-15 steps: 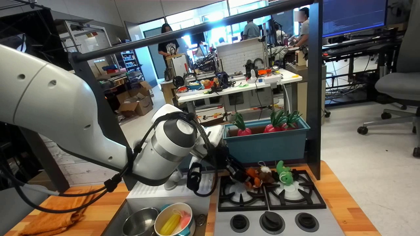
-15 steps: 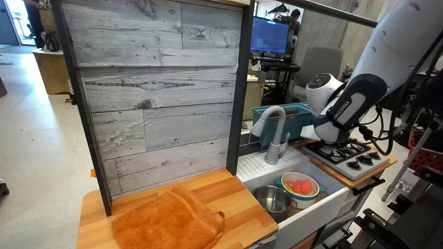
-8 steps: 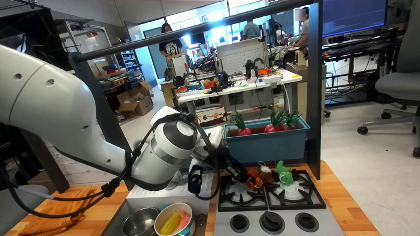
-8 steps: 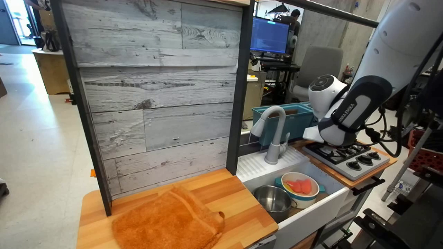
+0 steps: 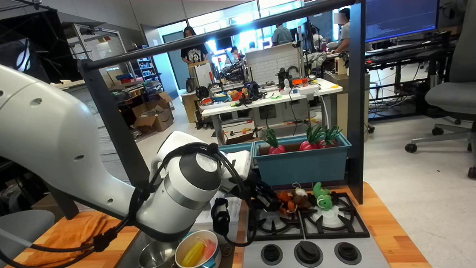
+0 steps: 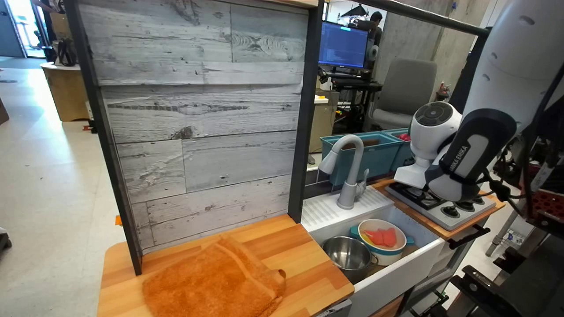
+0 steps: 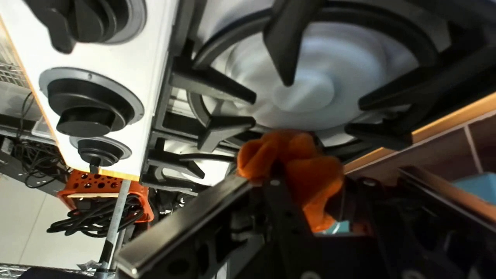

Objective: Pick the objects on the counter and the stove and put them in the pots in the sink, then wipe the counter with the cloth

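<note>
My gripper (image 5: 277, 205) is at the back left of the stove, beside an orange plush toy (image 5: 285, 203). In the wrist view the fingers are closed on the orange toy (image 7: 306, 170) between them. A brown-and-white plush (image 5: 302, 197) and a green plush (image 5: 323, 200) lie to its right on the burners. In the sink, a steel pot (image 6: 348, 255) stands beside a white-and-teal pot (image 6: 387, 253) holding pink (image 6: 381, 237) and yellow (image 5: 194, 255) items. The orange cloth (image 6: 216, 281) lies on the wooden counter (image 6: 317, 273); it also shows in an exterior view (image 5: 74, 234).
The stove's black grates (image 5: 273, 234) and knobs (image 5: 308, 253) surround the toys. A teal planter (image 5: 303, 167) with red radishes stands behind the stove. A grey faucet (image 6: 350, 176) rises behind the sink. A dark post (image 5: 356, 111) stands at the back right.
The forearm and wrist have swung lower and toward the front, tilting the hand. The gripper's tips have stayed by the orange toy; the toys have not visibly moved.
</note>
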Controlling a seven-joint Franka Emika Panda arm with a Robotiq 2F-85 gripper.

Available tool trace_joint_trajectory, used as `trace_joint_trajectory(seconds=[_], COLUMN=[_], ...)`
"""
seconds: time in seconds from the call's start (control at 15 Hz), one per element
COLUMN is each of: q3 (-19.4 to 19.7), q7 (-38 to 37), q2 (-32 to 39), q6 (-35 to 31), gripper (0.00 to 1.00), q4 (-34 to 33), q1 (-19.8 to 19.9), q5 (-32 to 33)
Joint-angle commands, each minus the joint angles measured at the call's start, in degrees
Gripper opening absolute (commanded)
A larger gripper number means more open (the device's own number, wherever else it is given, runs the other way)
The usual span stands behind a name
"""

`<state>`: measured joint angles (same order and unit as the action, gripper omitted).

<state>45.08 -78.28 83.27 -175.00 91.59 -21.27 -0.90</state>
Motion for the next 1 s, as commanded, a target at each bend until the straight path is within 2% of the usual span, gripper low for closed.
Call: trace_joint_trajectory(seconds=[0.0, 0.33, 0.67, 0.8, 0.93], q3=[0.36, -1.43, -9.6, -13.53, -17.35], q7=[1.95, 7.34, 17.65, 23.19, 28.77], q2=[-3.36, -6.34, -15.17, -18.26, -20.57], q6=[-8.06, -13.61, -22.19, -23.42, -21.58], gripper=[0.05, 0.05, 0.05, 0.05, 0.05], q4=[7.15, 12.01, 18.62, 20.94, 22.76], q1=[-2.88, -3.77, -2.18, -1.12, -0.24], q5=[-4.68, -10.95, -12.32, -12.17, -12.12])
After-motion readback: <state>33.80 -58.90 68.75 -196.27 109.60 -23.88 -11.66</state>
